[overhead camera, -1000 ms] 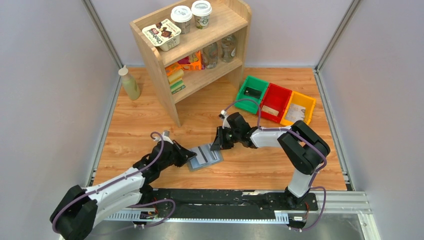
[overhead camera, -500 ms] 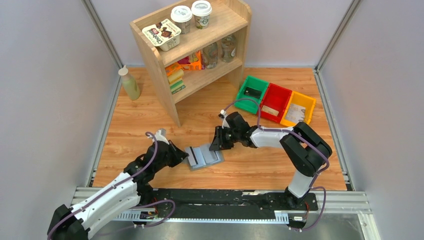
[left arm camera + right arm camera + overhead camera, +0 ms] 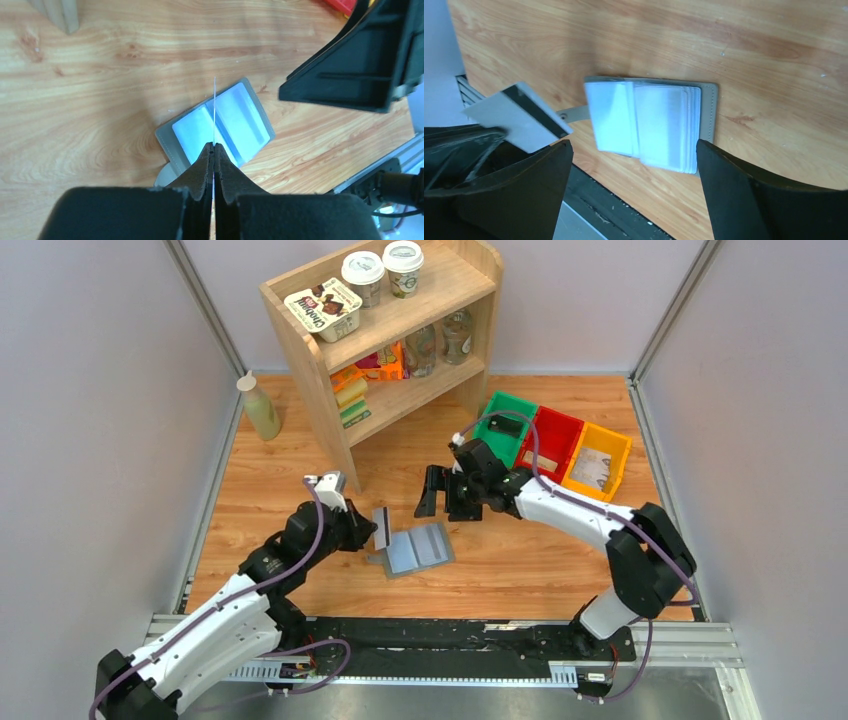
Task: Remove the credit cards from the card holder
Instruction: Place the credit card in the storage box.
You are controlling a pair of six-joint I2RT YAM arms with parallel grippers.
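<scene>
L gripper (image 3: 214, 148): pinches one card (image 3: 214, 107) edge-up, just left of card holder (image 3: 418, 548). Holder: lies open flat on table (image 3: 520, 575), more cards (image 3: 671, 127) in pockets. R gripper (image 3: 441, 506): hovers w/ jaws wide, just behind holder.

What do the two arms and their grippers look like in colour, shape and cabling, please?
Both the left arm and the right arm have white link shells between bulky black joints, with a lilac cable looping along each. The left gripper and right gripper are matte black, with flat, wedge-shaped fingers.
</scene>
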